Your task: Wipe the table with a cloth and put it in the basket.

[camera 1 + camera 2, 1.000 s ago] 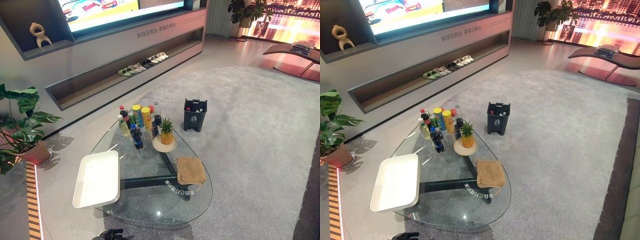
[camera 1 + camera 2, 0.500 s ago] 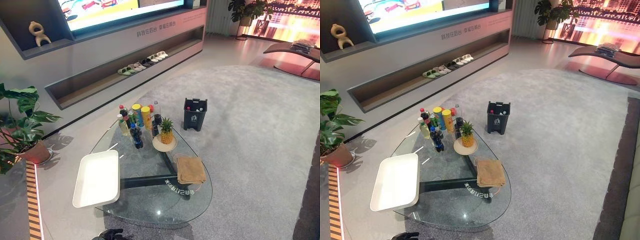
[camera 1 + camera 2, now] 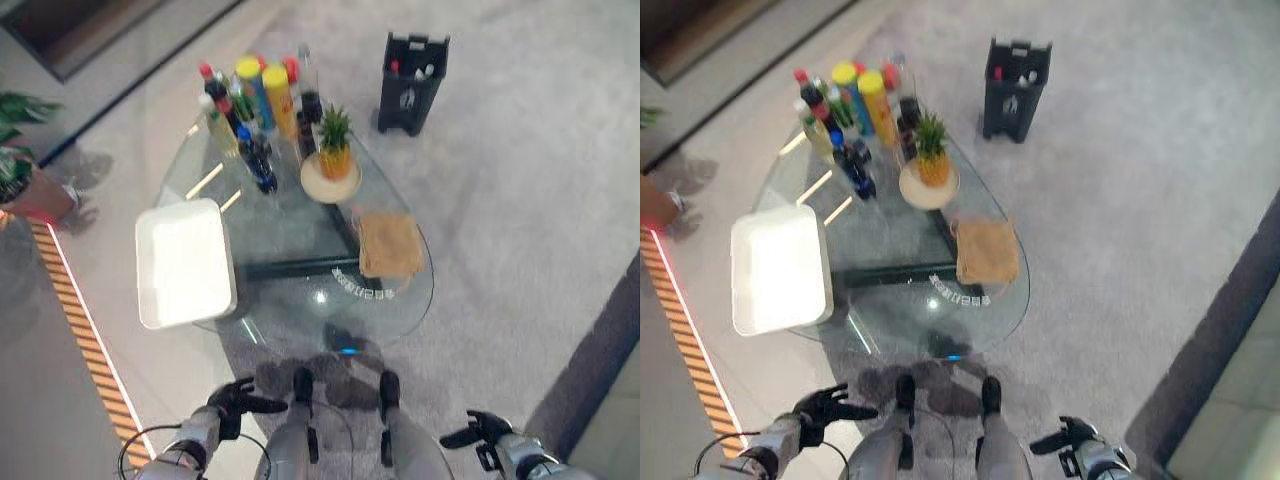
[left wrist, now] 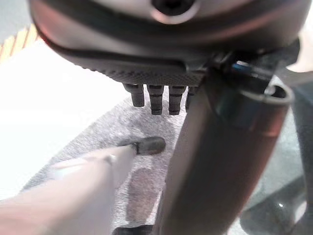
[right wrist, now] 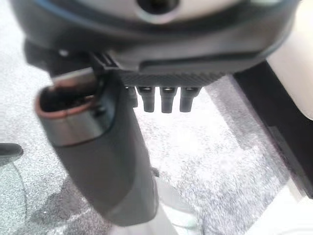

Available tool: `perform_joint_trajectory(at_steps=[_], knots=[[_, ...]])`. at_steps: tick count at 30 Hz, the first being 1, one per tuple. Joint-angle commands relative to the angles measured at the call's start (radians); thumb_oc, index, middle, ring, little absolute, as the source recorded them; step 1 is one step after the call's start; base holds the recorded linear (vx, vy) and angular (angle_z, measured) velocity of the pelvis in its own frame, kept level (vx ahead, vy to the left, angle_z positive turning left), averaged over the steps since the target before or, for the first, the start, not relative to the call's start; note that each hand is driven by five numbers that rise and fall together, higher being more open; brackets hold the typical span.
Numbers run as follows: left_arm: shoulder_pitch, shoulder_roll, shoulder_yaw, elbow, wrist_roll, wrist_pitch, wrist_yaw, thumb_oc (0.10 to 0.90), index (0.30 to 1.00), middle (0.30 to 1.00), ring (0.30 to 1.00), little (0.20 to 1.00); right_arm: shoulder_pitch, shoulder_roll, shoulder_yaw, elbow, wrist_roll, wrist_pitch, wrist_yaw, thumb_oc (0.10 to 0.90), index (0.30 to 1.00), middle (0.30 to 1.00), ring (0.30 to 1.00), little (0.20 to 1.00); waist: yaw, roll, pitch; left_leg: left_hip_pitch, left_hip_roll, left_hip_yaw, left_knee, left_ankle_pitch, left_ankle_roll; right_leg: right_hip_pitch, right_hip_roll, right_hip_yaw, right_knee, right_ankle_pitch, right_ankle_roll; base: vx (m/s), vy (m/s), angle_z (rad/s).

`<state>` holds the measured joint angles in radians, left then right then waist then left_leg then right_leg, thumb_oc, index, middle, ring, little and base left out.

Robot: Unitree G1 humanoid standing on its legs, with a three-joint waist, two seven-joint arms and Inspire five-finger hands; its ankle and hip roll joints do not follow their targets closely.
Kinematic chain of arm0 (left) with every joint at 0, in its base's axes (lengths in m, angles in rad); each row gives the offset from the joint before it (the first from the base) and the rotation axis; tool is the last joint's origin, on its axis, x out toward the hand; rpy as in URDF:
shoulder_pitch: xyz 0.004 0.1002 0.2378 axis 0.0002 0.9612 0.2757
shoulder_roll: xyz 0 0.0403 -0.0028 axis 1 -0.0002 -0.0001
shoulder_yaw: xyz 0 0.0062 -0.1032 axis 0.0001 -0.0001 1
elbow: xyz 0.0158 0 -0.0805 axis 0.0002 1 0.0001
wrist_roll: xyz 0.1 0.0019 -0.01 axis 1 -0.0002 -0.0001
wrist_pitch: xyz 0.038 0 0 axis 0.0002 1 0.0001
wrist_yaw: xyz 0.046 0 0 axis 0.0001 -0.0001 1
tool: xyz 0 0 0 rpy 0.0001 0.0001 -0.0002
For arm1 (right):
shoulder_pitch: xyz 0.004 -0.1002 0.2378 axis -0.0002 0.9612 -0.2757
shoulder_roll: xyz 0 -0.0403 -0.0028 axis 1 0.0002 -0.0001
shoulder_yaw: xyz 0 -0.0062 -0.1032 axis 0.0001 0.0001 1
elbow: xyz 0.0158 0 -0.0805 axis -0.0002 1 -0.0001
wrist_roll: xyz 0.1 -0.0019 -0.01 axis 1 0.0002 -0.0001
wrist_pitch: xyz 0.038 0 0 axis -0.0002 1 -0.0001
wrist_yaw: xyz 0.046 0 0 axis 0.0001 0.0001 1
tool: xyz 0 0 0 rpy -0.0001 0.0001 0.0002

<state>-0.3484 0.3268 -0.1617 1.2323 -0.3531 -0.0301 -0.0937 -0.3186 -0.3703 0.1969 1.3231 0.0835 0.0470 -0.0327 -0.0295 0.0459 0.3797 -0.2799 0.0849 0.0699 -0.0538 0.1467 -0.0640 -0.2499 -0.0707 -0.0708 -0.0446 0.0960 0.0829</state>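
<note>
A folded tan cloth lies flat on the right side of the glass table, near its edge. A white rectangular basket sits on the table's left side, partly over the rim. Both my hands hang low on the near side of the table, far from the cloth. My left hand is open with relaxed fingers and holds nothing. My right hand is open too, its fingers straight and empty over the grey carpet.
Several bottles and cans crowd the table's far end, beside a pineapple on a round plate. A dark bin stands on the carpet beyond. A potted plant is at far left.
The camera has tipped downward, so the table is seen from above and both hands now show at the bottom. Cloth, basket and bottles lie as before.
</note>
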Motion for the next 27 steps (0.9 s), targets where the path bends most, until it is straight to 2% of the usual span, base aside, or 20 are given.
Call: perform_joint_trajectory(at_steps=[1,7,13,17,24,27], knots=[[-0.048,0.078,-0.012,0.020,-0.078,-0.033,0.035,0.800,0.900,0.900,0.900,0.900,0.009,-0.050,0.040,-0.005,0.074,0.001,-0.046,0.800,0.900,0.900,0.900,0.900,0.015,-0.054,0.032,-0.081,-0.042,-0.045,0.103,-0.056,0.011,-0.131,-0.034,0.026,0.140,-0.013,0.004,-0.24,-0.085,0.03],[-0.080,0.094,0.005,-0.028,-0.163,-0.031,0.022,0.800,0.900,0.900,0.900,0.900,-0.054,-0.079,0.011,-0.048,0.143,-0.043,-0.111,0.800,0.900,0.900,0.900,0.900,0.027,-0.078,0.091,-0.299,-0.065,-0.074,0.347,-0.106,0.013,-0.321,-0.036,0.014,0.340,-0.063,-0.006,-0.14,-0.059,0.08],[-0.091,0.094,0.025,-0.057,-0.282,-0.017,0.007,0.800,0.900,0.900,0.900,0.900,-0.117,-0.102,-0.001,-0.086,0.149,-0.081,-0.176,0.800,0.900,0.900,0.900,0.900,0.037,-0.081,0.110,-0.402,-0.059,-0.082,0.466,-0.145,0.015,-0.421,-0.025,0.015,0.450,-0.103,-0.018,-0.04,-0.058,0.11],[-0.090,0.103,0.049,-0.067,-0.352,-0.004,0.005,0.800,0.900,0.900,0.900,0.900,-0.149,-0.115,-0.019,-0.119,0.155,-0.118,-0.234,0.800,0.900,0.900,0.900,0.900,0.042,-0.082,0.119,-0.455,-0.054,-0.091,0.520,-0.167,0.015,-0.473,-0.020,0.012,0.501,-0.120,-0.023,0.00,-0.066,0.04],[-0.104,0.131,0.055,-0.062,-0.340,0.013,0.012,0.800,0.900,0.900,0.900,0.900,-0.199,-0.174,-0.054,-0.155,0.193,-0.154,-0.302,0.800,0.900,0.900,0.900,0.900,0.052,-0.079,0.136,-0.511,-0.053,-0.106,0.566,-0.179,0.018,-0.526,-0.019,0.003,0.558,-0.135,-0.033,0.02,-0.056,0.04],[-0.099,0.137,0.047,-0.076,-0.336,0.021,0.011,0.800,0.900,0.900,0.900,0.900,-0.209,-0.206,-0.081,-0.181,0.207,-0.191,-0.337,0.800,0.900,0.900,0.900,0.900,0.054,-0.077,0.140,-0.525,-0.056,-0.112,0.577,-0.182,0.019,-0.539,-0.020,-0.002,0.566,-0.133,-0.035,0.03,-0.047,0.05]])
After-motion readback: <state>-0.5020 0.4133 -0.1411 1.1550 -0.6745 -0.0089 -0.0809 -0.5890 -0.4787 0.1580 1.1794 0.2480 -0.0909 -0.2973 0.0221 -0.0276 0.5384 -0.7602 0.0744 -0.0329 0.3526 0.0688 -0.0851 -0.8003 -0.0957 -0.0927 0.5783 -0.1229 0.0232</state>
